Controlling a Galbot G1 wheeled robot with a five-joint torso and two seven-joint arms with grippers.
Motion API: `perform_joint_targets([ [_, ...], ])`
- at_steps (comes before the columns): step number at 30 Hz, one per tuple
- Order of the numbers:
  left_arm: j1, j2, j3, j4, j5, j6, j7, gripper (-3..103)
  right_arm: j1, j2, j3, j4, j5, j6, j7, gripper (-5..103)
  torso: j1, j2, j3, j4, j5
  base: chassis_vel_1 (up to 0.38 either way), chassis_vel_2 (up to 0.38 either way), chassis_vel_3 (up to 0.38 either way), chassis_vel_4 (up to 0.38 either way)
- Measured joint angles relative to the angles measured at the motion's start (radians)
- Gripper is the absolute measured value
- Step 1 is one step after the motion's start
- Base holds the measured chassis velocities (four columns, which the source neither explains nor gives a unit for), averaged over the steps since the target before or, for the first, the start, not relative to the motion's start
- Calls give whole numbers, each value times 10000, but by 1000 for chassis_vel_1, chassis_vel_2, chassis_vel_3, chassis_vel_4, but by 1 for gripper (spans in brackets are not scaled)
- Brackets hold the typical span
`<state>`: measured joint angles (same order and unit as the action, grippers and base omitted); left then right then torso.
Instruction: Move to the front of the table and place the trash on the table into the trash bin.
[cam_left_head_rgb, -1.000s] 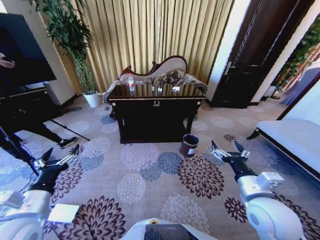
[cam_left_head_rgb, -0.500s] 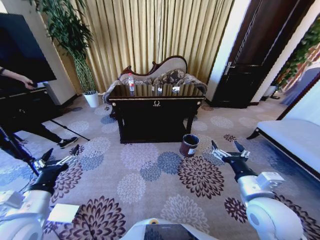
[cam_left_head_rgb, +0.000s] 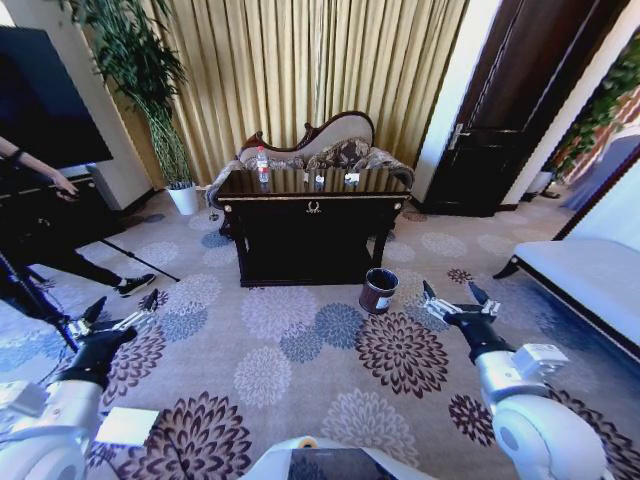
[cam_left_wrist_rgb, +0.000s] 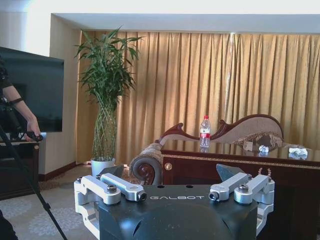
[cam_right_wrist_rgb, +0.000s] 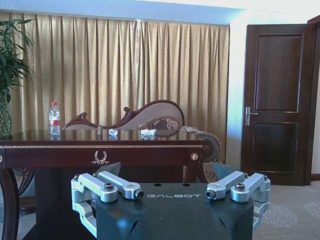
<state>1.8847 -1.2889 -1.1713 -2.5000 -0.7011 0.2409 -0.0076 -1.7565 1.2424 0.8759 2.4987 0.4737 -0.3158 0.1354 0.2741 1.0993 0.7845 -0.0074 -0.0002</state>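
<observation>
The dark glossy table (cam_left_head_rgb: 313, 215) stands across the carpet, some way in front of me. On its top are the trash: a clear bottle (cam_left_head_rgb: 262, 165) with a red label at the left end, and two small white scraps (cam_left_head_rgb: 319, 179) (cam_left_head_rgb: 351, 178) near the middle. The brown trash bin (cam_left_head_rgb: 378, 290) sits on the floor by the table's right front leg. My left gripper (cam_left_head_rgb: 123, 302) is open and held above table height at my left. My right gripper (cam_left_head_rgb: 452, 292) is open at my right, just right of the bin. The wrist views show the bottle (cam_left_wrist_rgb: 205, 132) (cam_right_wrist_rgb: 54, 118) beyond each gripper (cam_left_wrist_rgb: 170, 172) (cam_right_wrist_rgb: 170, 172).
A curved sofa (cam_left_head_rgb: 320, 145) stands behind the table, before the gold curtains. A tall plant in a white pot (cam_left_head_rgb: 183, 198) is at the back left, with a tripod leg (cam_left_head_rgb: 140, 260) nearby. A white bench (cam_left_head_rgb: 590, 275) lines the right side. Flowered carpet lies between me and the table.
</observation>
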Motion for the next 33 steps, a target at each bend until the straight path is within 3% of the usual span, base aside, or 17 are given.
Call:
perform_joint_targets([
  [33, 1, 0, 1, 0, 0, -2, 1, 100, 0, 0, 0, 0, 3, 0, 0, 100, 0, -1, 0, 0, 0, 0, 0, 0, 0],
])
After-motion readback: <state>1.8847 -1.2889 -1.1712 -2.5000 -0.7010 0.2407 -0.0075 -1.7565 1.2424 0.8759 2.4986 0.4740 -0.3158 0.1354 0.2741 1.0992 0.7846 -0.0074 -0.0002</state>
